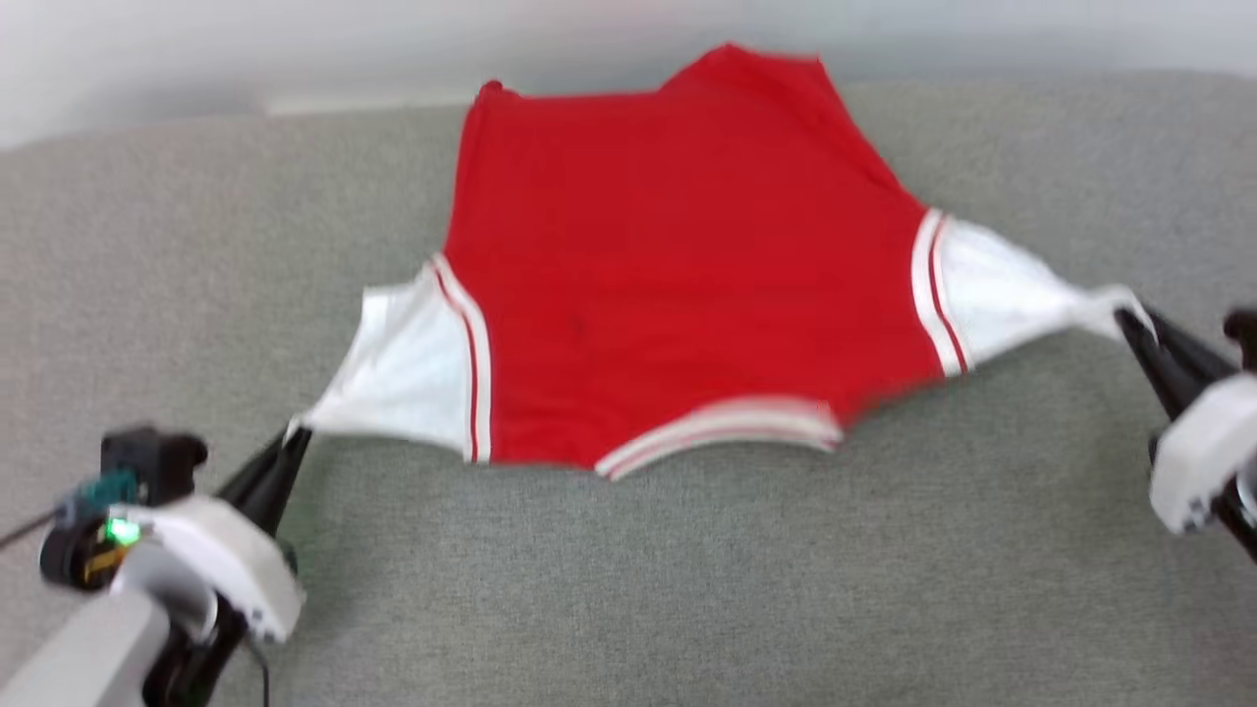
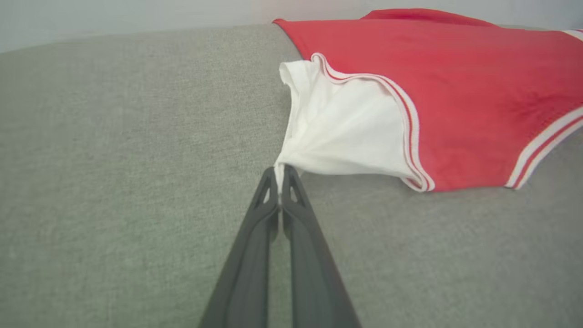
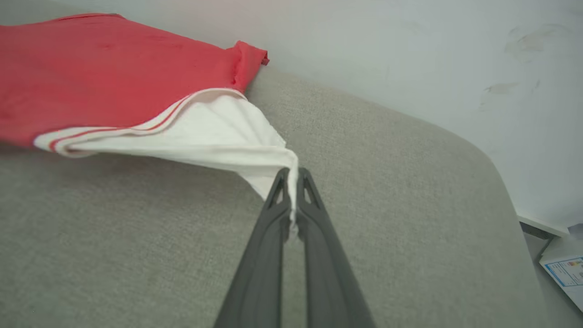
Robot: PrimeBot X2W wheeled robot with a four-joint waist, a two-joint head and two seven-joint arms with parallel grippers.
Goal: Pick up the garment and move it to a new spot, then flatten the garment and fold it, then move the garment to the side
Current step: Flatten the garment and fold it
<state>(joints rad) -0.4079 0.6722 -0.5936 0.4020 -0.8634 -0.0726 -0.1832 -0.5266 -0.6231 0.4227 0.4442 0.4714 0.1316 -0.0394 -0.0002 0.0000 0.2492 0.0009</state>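
Observation:
The red garment (image 1: pixel 678 265) is stretched wide over the grey cushion, plain red side up, its striped collar toward me; no lettering shows. My left gripper (image 1: pixel 295 437) is shut on the tip of the garment's left white sleeve (image 1: pixel 403 368), pulling it taut. In the left wrist view the left gripper (image 2: pixel 279 175) pinches that bunched sleeve (image 2: pixel 341 132). My right gripper (image 1: pixel 1129 319) is shut on the right white sleeve (image 1: pixel 1002 290). The right wrist view has the right gripper (image 3: pixel 292 175) clamping the sleeve's edge (image 3: pixel 218 132), with the red body (image 3: pixel 91 73) beyond, lifted slightly off the cushion.
The grey fabric cushion (image 1: pixel 687 589) spreads wide, with free room in front of the garment. A pale wall (image 1: pixel 245 39) rises behind. At the cushion's right end a white ledge and a printed sheet (image 3: pixel 565 271) lie on the floor.

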